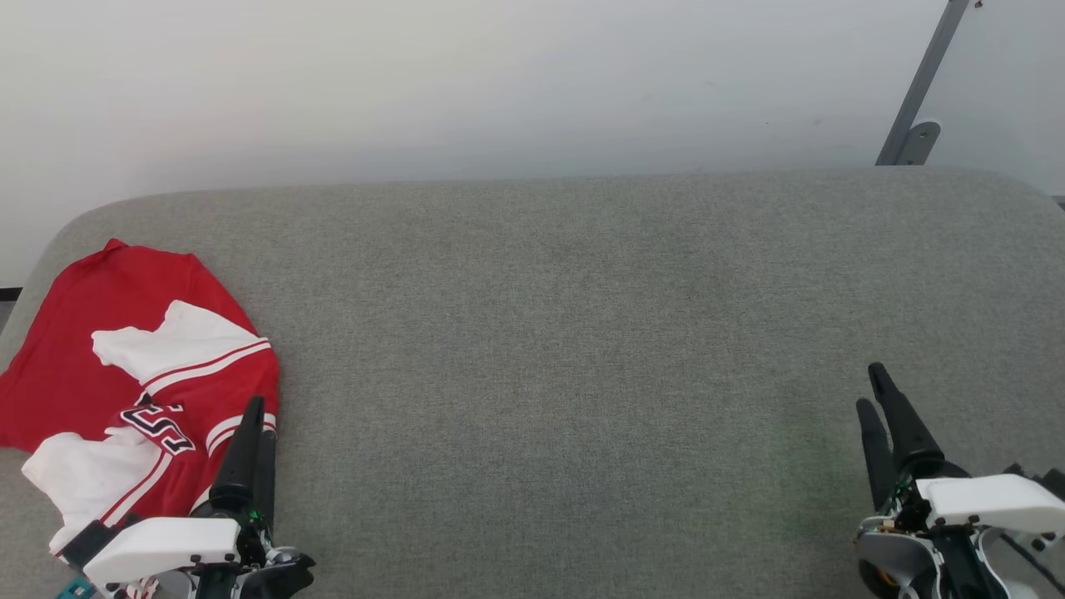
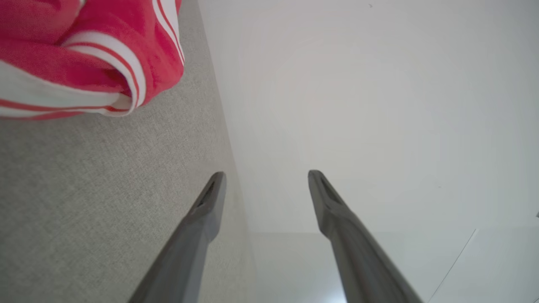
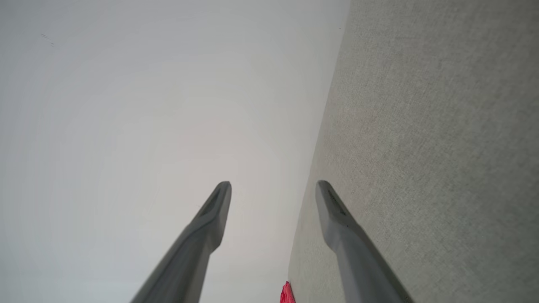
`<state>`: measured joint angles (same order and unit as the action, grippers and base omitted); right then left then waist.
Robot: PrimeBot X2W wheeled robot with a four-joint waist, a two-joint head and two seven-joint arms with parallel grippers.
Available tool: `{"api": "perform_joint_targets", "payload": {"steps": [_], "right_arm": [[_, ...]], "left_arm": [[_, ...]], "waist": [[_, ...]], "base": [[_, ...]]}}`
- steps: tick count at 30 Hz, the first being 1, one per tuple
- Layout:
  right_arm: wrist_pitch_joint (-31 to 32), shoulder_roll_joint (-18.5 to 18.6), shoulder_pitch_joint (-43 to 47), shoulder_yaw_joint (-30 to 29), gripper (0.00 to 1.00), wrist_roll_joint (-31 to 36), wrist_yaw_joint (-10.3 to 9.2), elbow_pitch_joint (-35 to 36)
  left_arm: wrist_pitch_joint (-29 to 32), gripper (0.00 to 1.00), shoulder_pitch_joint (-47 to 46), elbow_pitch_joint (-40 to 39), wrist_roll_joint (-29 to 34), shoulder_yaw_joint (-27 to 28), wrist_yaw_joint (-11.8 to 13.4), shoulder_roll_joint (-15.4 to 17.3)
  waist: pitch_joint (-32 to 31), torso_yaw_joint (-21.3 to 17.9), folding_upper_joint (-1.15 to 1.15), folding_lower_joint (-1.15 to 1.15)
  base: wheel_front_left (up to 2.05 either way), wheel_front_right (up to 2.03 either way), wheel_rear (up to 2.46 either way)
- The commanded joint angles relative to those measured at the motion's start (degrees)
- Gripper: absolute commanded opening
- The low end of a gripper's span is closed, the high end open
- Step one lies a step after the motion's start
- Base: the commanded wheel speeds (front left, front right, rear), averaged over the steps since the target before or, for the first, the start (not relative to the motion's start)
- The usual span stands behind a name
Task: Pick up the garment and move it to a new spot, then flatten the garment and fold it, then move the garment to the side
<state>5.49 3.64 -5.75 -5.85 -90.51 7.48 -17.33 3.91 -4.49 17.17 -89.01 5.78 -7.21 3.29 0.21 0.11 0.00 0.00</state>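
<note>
Clearly the garment (image 1: 125,374) is a thin and soft thing. It lies crumpled at the far left of the tabletop (image 1: 582,333), with red cloth, white panels and striped trim folded over each other, and its left part reaches the rounded edge there. We judge that it is light and has no stiffness, so it will hang down and lose its shape when lifted, and it may slide a little on itself. A pinch on one layer alone could pull out only a fold. In our opinion the better places to take hold are the firmer striped hems or the shoulder seams, one for each tool, so that the cloth opens by its own weight.

The left tool (image 1: 260,416) stands just at the near right border of the garment. Its two dark fingers are spread wide with nothing between them. The right tool (image 1: 869,384) is well apart from it, near the right side of the tabletop, also wide open and holding nothing.

The tabletop is covered with a grey woven cloth, which looks slightly rough, so we expect that the jersey drags a little on it during flattening. A large bare area lies between the tools for the new spot. Behind is a plain pale wall (image 1: 499,83), and a slanted metal strut (image 1: 915,91) stands at the upper right.
</note>
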Motion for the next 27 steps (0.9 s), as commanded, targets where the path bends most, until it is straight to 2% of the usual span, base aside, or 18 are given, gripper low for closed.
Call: {"api": "perform_joint_targets", "payload": {"steps": [1,14,27], "right_arm": [[-0.64,0.90,-2.18,0.42,1.00,1.20,0.00,0.76],[-5.61,5.95,-4.97,7.01,1.00,13.07,0.00,-0.42],[-8.50,8.44,-7.09,8.38,1.00,27.32,0.01,-0.15]], "left_arm": [[-0.73,1.00,-1.92,-0.61,1.52,-0.27,-0.12,0.79],[-4.08,1.00,-2.57,-1.85,18.79,0.60,1.04,1.21],[-6.91,1.00,-1.65,-4.54,36.46,-0.38,1.59,1.67]], "waist": [[0.00,0.04,0.00,0.00],[-0.01,0.23,0.00,0.00],[0.04,0.36,0.00,0.00]], "base": [[0.00,0.00,0.00],[0.00,0.00,0.00],[0.00,0.00,0.00]]}}
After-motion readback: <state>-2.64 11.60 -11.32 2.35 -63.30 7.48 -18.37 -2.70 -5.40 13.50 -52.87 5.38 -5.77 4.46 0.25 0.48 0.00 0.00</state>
